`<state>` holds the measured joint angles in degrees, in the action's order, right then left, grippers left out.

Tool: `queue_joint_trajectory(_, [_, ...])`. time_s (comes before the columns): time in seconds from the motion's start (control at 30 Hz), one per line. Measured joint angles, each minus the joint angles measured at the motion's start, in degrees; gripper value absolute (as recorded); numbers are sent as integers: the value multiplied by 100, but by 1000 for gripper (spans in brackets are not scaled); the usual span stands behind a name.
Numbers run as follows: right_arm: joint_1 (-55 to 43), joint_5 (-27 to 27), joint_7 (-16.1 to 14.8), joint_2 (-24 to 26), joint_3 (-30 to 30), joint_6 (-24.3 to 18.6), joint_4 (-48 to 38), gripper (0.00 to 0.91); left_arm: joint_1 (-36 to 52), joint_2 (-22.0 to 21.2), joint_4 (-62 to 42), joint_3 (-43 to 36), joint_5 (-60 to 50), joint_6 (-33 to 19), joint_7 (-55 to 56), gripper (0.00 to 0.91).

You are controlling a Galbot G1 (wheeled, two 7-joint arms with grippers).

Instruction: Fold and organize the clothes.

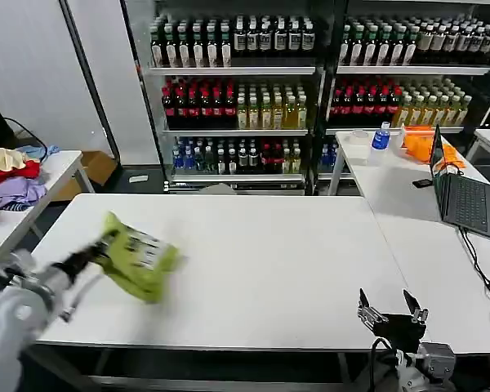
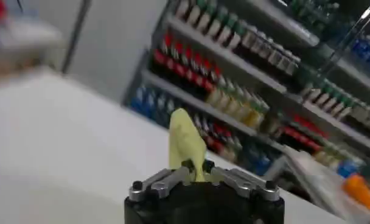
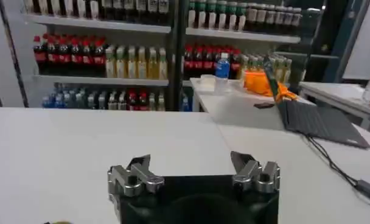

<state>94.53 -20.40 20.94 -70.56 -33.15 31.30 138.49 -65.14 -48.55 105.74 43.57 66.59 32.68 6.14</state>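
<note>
Two grippers are in view over a white surface [image 1: 261, 261], and one of them has cloth in it. The left gripper [image 1: 98, 251], reaching in from the near left corner of the surface on a grey arm angled up and inward, is clenched on a bunched lime yellow-green T-shirt [image 1: 137, 260]. In the left wrist view the left gripper [image 2: 196, 172] has its fingers drawn together around a pinch of fabric, and a tongue of the T-shirt [image 2: 185, 143] stands up beyond the fingertips. The garment is a crumpled wad at the left end of the surface, just beyond the gripper; it is lifted clear of the top.

The right gripper [image 1: 392, 309] waits at the near right edge of the same surface, well apart from the T-shirt, fingers pointing up and spread wide. The right wrist view shows the right gripper [image 3: 194, 170] released, nothing between its fingers.

Beyond the surface stand shelves of bottled drinks [image 1: 237, 106]. To its right, a second table [image 1: 392, 192] carries a laptop [image 1: 461, 196]. To its left, a side table [image 1: 41, 192] holds a garment pile [image 1: 12, 175].
</note>
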Motion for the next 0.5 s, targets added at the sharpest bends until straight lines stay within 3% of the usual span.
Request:
queue_joint_trajectory(0.2, [-78,50,-11,-72,101,-38,-130,907,-360,370,323,20,-1476,-358,-74,20])
queue_joint_trajectory(0.5, [-113,138,-23,-153,92,-95,-289,907,-791,-225,4,-1333,-4688,-1510,272,20])
